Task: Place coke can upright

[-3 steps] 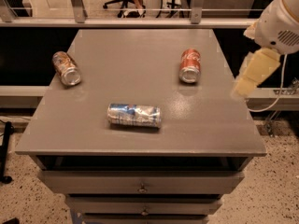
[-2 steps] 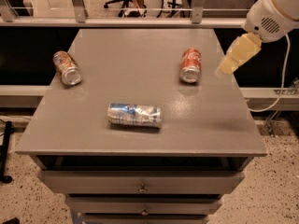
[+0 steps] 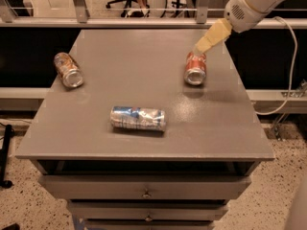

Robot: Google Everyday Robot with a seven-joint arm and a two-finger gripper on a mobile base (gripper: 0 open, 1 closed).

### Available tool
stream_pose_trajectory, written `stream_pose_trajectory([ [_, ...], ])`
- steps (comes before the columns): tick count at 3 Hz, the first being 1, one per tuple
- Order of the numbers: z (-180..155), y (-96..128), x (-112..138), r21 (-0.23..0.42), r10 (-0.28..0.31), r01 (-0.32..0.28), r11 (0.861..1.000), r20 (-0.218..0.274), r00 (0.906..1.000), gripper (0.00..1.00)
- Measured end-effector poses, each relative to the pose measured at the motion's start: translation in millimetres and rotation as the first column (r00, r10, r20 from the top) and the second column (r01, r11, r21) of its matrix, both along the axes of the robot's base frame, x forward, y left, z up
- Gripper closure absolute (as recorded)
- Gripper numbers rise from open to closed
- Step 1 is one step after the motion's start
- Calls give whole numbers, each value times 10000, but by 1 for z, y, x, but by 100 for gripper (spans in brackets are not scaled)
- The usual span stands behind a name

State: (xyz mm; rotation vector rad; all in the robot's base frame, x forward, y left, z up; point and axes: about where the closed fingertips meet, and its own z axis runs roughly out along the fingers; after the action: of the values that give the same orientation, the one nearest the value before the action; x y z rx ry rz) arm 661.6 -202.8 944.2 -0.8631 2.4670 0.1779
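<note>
The coke can [image 3: 195, 68], red-orange with a silver end facing me, lies on its side at the right of the grey table [image 3: 144, 133]. My gripper [image 3: 205, 41] comes in from the upper right on a white arm. Its beige tip hangs just above and behind the can's far end. It holds nothing that I can see.
A blue-and-silver can [image 3: 138, 118] lies on its side at the table's front middle. A mottled brown-orange can [image 3: 68, 69] lies at the left. Drawers [image 3: 144, 193] sit under the tabletop. A white cable [image 3: 288, 71] hangs at the right. A railing runs behind the table.
My gripper has moved left and toward the coke can, from beside the table's right edge to just above the can's far end. The cans have not moved.
</note>
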Motion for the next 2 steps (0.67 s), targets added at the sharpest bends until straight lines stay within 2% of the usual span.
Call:
stream_pose_trajectory([
  [1,-23,9,28,-24,-1550,1552,9879,-757,9850,0],
  [2,-55,18,49,-531,-3438,3398,9390,-1764,9223,0],
])
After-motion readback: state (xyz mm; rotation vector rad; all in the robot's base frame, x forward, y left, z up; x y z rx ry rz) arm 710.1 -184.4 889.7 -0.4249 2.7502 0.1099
